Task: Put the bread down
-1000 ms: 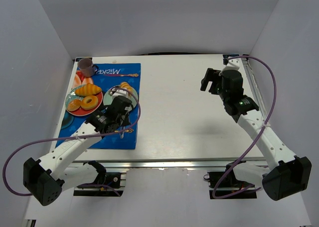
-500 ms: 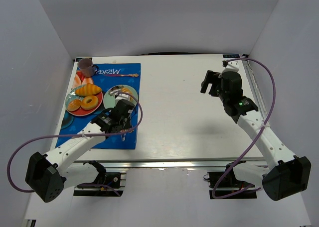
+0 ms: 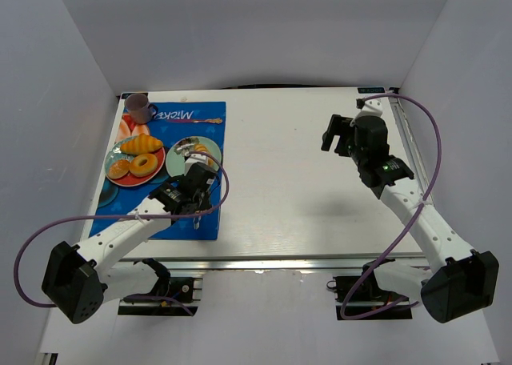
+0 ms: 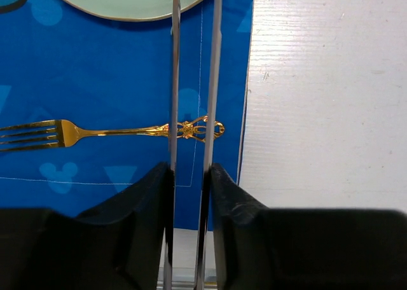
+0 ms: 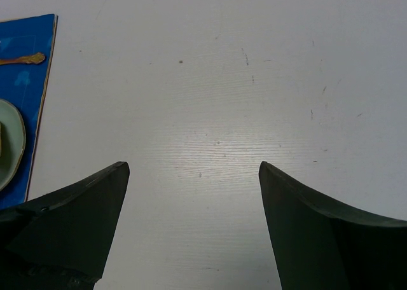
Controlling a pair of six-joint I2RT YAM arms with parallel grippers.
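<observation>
The bread (image 3: pixel 203 150) is a small golden-brown roll lying on the pale green plate (image 3: pixel 182 158), on the blue placemat (image 3: pixel 168 221). My left gripper (image 3: pixel 197 175) hovers just near of that plate, over the mat. In the left wrist view the two long arms of the metal tongs it holds stand slightly apart with nothing between them; their tips run out of frame over the green plate's rim (image 4: pixel 127 4). A gold fork (image 4: pixel 95 132) lies under them. My right gripper (image 3: pixel 336 131) is wide open and empty over the bare table at the far right.
A red plate (image 3: pixel 120 153) holds a croissant (image 3: pixel 142 144), a doughnut (image 3: pixel 144 165) and another roll. A purple cup (image 3: pixel 140 106) stands at the far left corner. A gold spoon (image 3: pixel 206 122) lies on the mat. The mat's right edge (image 4: pixel 247 112) meets white table.
My left gripper has come down lower, just near of the green plate, its tongs empty. The bread stays on the plate. The right arm has barely moved.
</observation>
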